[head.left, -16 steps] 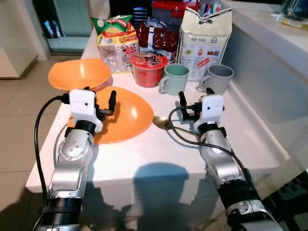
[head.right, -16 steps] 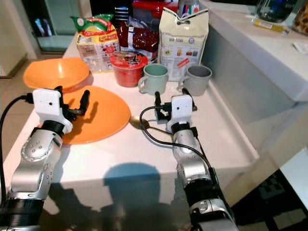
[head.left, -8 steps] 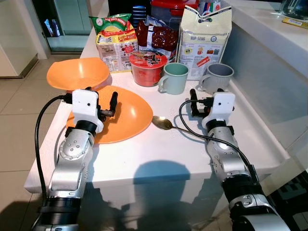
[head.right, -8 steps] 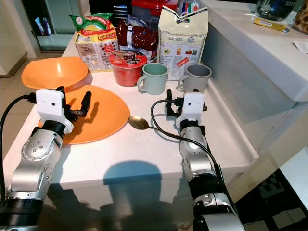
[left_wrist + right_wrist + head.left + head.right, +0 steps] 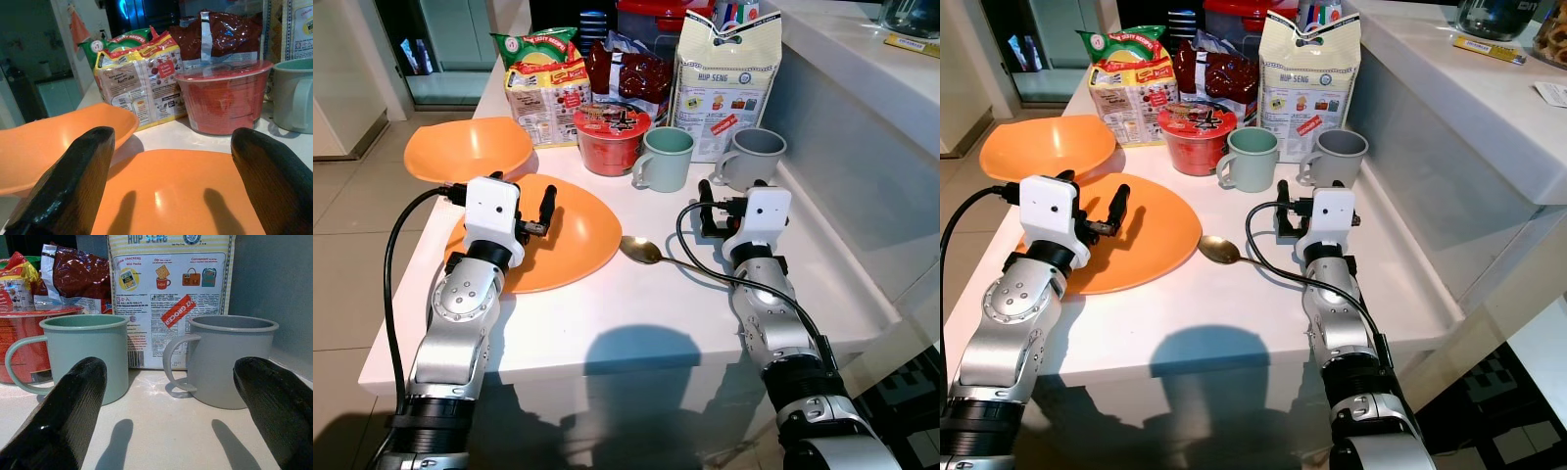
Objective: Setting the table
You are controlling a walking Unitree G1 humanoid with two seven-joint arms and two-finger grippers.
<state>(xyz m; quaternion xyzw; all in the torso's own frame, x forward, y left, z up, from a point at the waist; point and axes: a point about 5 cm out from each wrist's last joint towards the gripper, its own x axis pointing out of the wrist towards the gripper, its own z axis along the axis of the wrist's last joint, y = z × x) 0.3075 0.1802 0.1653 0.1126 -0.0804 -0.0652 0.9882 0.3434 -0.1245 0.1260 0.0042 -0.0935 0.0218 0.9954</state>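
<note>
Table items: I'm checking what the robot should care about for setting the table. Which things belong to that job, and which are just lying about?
For the job:
orange plate
orange bowl
spoon
green mug
grey mug

Lying about:
red tub
cracker bag
noodle pack
dark red snack bag

Both grippers, left gripper and right gripper, are open and hold nothing.

Left claw point(image 5: 522, 203) spread wide, right claw point(image 5: 728, 204) likewise (both empty)
</note>
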